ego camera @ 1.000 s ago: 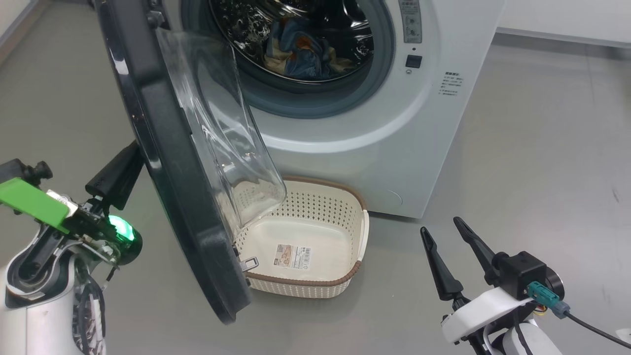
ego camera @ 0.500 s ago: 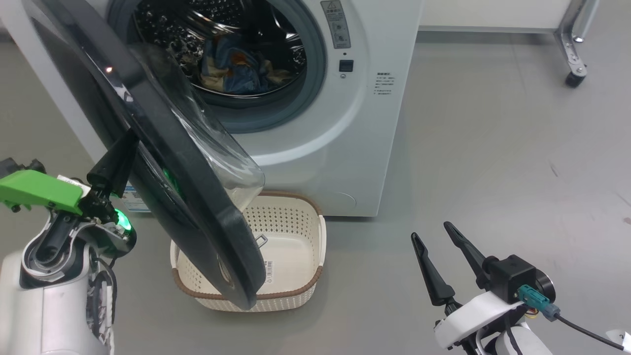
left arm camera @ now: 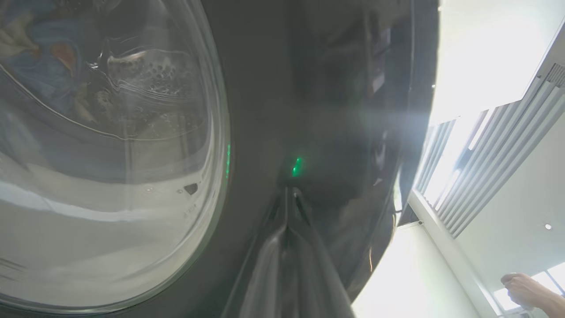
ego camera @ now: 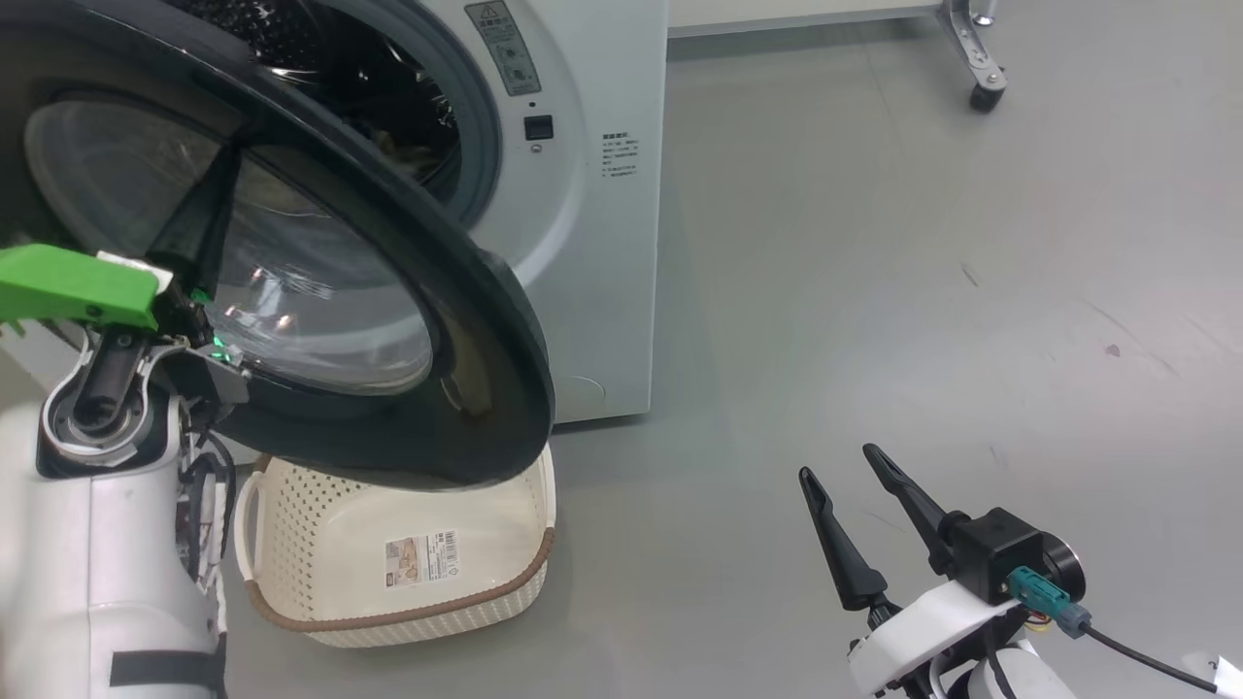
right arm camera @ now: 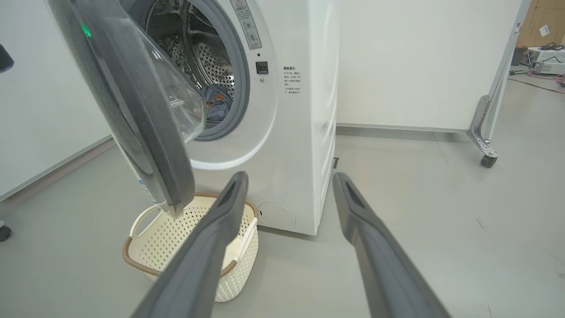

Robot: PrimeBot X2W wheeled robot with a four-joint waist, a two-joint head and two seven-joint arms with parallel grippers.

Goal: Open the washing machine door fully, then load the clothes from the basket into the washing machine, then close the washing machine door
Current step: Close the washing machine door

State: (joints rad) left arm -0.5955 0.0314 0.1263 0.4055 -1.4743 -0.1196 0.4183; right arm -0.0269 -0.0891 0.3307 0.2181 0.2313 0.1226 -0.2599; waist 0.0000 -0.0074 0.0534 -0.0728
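Change: door (ego camera: 466,291) swung nearer machine (ego camera: 583,243) than a second ago; head camera also turned. left gripper (left arm camera: 287,192) clenched, empty, tips pressed on door's black outer rim. clothes (right arm camera: 216,104) inside drum. basket (ego camera: 408,616) empty on floor beneath door. right gripper (ego camera: 837,462) spread, idle. Judgement: loading done, door closing, not yet latched.
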